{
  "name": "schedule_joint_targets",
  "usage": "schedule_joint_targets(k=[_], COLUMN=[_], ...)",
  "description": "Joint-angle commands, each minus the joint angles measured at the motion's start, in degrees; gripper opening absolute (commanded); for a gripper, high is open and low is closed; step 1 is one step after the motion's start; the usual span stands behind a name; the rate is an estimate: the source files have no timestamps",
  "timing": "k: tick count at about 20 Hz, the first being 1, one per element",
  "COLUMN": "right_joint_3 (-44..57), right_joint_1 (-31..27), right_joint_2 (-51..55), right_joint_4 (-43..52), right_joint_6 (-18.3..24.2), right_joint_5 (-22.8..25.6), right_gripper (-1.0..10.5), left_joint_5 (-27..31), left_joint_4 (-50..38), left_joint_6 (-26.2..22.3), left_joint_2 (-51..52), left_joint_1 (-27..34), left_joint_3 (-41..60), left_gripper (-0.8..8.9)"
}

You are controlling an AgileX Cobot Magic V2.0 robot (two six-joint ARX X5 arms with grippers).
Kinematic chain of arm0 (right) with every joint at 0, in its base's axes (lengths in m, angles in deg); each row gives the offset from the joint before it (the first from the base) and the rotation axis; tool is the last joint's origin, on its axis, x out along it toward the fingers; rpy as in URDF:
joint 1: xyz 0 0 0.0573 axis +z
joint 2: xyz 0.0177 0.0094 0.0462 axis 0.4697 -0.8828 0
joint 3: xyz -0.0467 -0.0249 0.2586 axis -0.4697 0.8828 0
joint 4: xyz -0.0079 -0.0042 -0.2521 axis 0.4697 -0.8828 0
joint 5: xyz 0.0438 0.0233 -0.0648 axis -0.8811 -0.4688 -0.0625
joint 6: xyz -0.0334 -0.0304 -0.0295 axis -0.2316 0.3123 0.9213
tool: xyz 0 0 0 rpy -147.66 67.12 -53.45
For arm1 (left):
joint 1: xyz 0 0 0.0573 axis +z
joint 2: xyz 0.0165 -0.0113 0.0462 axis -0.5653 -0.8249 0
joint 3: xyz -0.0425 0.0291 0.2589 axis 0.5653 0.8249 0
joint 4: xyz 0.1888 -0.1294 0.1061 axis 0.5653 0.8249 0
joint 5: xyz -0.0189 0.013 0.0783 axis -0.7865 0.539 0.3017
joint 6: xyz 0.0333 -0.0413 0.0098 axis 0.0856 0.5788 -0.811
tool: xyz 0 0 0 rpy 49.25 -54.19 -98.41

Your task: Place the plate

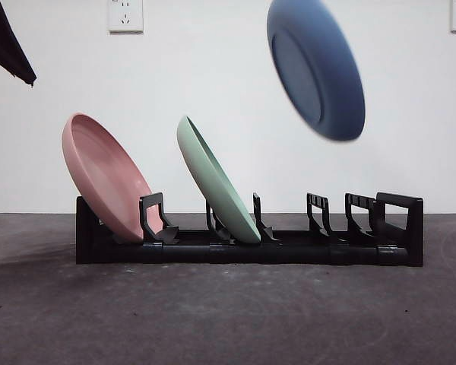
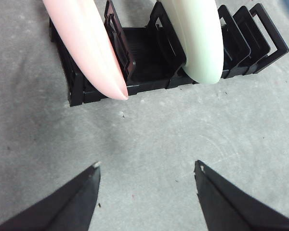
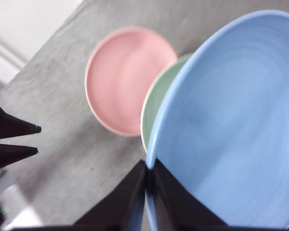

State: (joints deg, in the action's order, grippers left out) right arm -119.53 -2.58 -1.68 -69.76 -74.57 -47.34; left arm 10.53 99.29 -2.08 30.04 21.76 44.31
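- We carry the blue plate (image 1: 317, 67) through the air, tilted, high over the empty right-hand slots of the black rack (image 1: 251, 247); it touches nothing below.
- Our right gripper (image 3: 148, 175) has its jaws pinched tight on the plate's rim, as the right wrist view shows; the front view shows the plate but not the gripper itself.
- Our left gripper (image 2: 147, 168) hangs over bare table (image 2: 149, 139) in front of the rack, jaws spread wide and holding nothing.
- Already in place: a pink plate (image 1: 105, 176) leaning in the slot at the left end of the rack, and a green plate (image 1: 216, 181) leaning in a slot further along. Several dividers to the right of the green one stand vacant.
- We judge the job roughly midway: the plate is gripped and lifted, yet lowering it between two dividers and letting go remain.
- The blue plate is round, shallow and smooth, with a raised foot ring on its underside; its edge is blurred in both views, so finer detail escapes us.
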Motion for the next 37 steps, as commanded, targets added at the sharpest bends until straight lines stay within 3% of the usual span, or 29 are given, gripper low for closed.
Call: schedule_joint_targets(k=[1,7,11,15,21,25,31,37], right_joint_3=[2.34,23.58,32.57,39.26,43.30,43.23,42.93,42.82], right_joint_1=[2.93,10.80,17.29,25.64,39.43,44.54,48.57,48.74], right_joint_2=[4.68,23.80,32.54,35.26,26.91,16.44,4.83,-2.10], right_joint_4=[2.64,13.44,13.29,9.55,9.35,12.48,20.17,24.48], right_joint_6=[0.94,0.42,0.59,-1.55,-3.15,-2.64,0.35,7.48], right_joint_5=[4.68,12.41,22.49,28.09,35.80,36.17,36.15,37.18], right_gripper=[0.2,0.2,0.2,0.2,0.2,0.2,0.2,0.2], left_joint_5=[0.00,-0.02,0.00,0.00,0.00,0.00,0.00,0.00], left_joint_4=[-0.26,-0.24,-0.26,-0.26,-0.26,-0.26,-0.26,-0.26], left_joint_6=[-0.61,-0.61,-0.76,-0.74,-0.74,-0.76,-0.85,-1.20], left_joint_2=[-0.22,-0.24,-0.24,-0.24,-0.24,-0.24,-0.24,-0.24], left_joint_1=[-0.22,-0.22,-0.22,-0.22,-0.22,-0.22,-0.22,-0.20], left_joint_3=[-1.03,-1.01,-1.01,-1.01,-1.01,-1.01,-1.01,-1.01], left_gripper=[3.13,3.13,3.13,3.13,3.13,3.13,3.13,3.13])
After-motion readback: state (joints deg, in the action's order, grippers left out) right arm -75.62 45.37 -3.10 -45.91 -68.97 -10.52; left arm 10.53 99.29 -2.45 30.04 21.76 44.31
